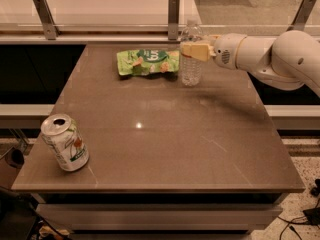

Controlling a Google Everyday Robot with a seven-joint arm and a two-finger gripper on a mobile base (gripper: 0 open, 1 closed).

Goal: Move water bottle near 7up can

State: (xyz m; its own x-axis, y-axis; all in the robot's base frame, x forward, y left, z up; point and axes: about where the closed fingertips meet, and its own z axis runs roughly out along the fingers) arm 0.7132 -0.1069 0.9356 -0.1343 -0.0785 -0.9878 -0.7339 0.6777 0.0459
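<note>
Brown table: my gripper pinches the water bottle beside the snack bag; 7up can sits well apart.

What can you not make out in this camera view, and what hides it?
Water bottle: camera view, upper body hidden by the end effector at the table's far side.
7up can: camera view, print too small.
Robot arm: camera view, cut off by right edge.

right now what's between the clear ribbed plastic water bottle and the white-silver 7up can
Only bare brown tabletop, in the camera view. The gripper is at the water bottle.
</note>
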